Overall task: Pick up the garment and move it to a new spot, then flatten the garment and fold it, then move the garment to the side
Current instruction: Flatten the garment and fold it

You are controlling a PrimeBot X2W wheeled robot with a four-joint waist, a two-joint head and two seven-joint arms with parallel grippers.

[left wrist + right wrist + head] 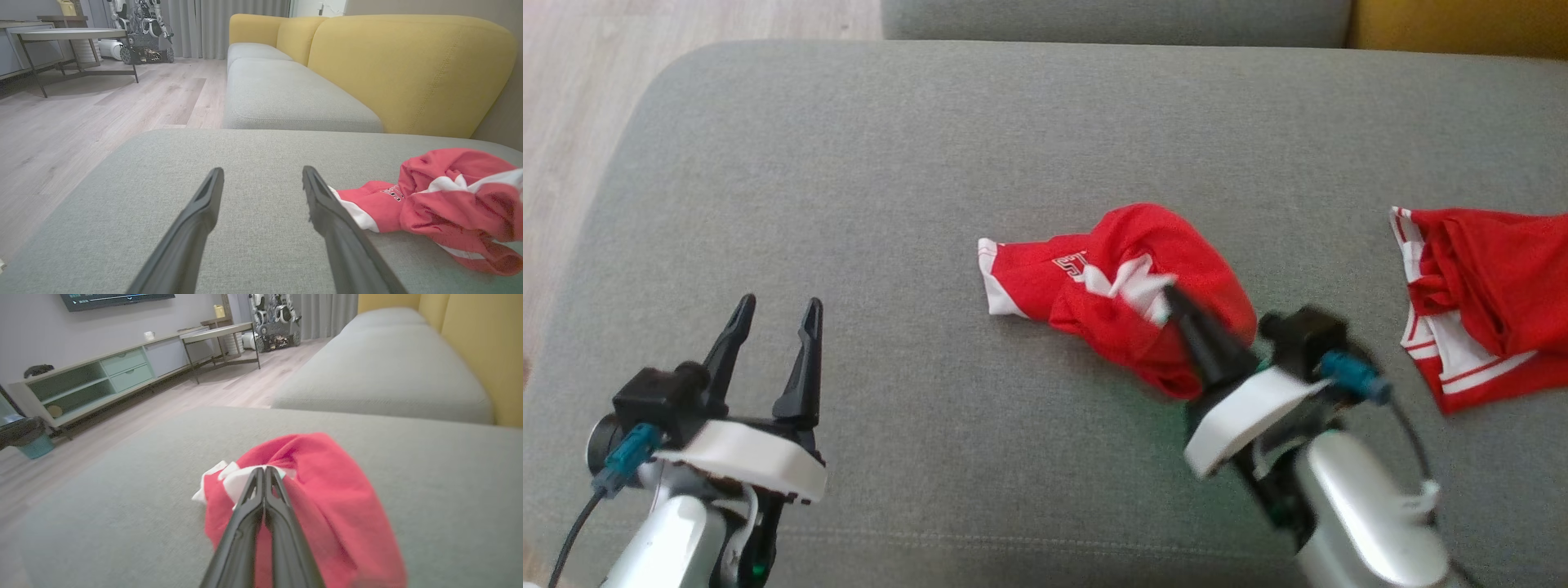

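- Right gripper [264, 471] has its two fingers pressed together, with the tips at a white fold on top of the garment [1131, 245]. It seems to pinch a thin layer of cloth.
- Left gripper [778, 304] stands wide and holds nothing, well apart from the garment.
- The garment lies crumpled near the middle of the grey cushion [849, 163]. A second red piece [1494, 278] lies apart on the right.
- I judge the cloth light, soft and limp, perhaps a little slippery. When lifted it will hang and not keep its shape.
- A hold at a hem or on the white trim should be safer than one on the loose bulge.
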